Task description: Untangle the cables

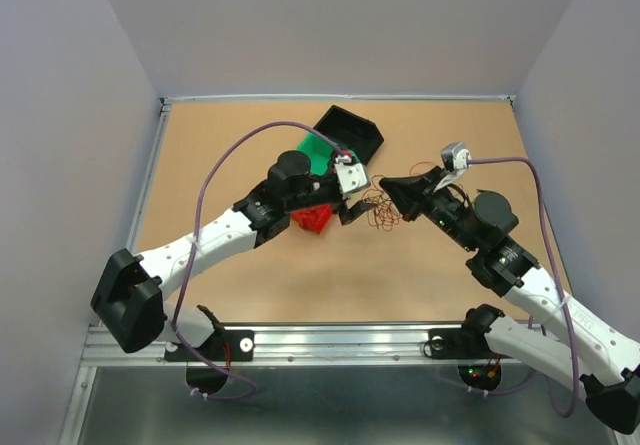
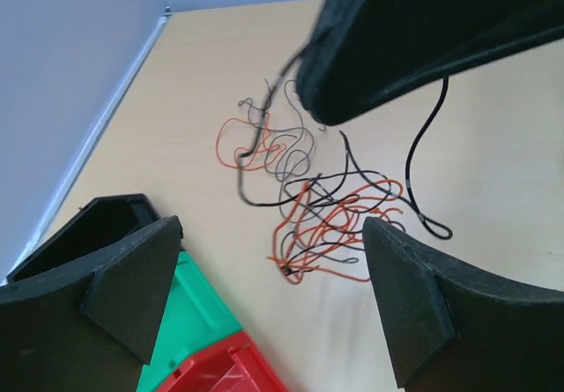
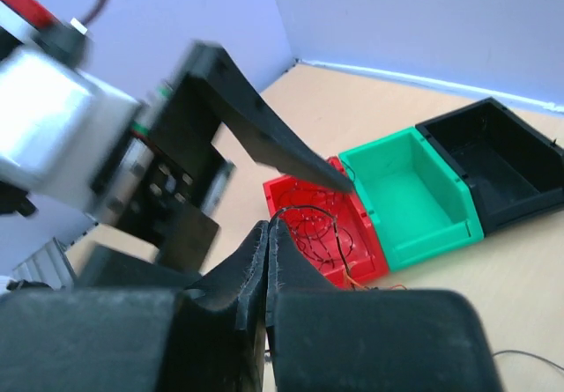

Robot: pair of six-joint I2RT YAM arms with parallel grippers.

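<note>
The left tool (image 2: 273,232) gapes wide and empty high over the cables (image 2: 328,220). The right tool (image 3: 267,233) is pinched shut on one dark strand. The clump lies mid-table (image 1: 450,285), beside the red bin (image 1: 312,219), on its right-edge side.

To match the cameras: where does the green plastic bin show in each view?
Top external: green plastic bin, centre, partly under the left arm.
Left wrist: the bin, bottom left.
Right wrist: the bin, right of centre.
Shared landmark: the red plastic bin beside it.
</note>
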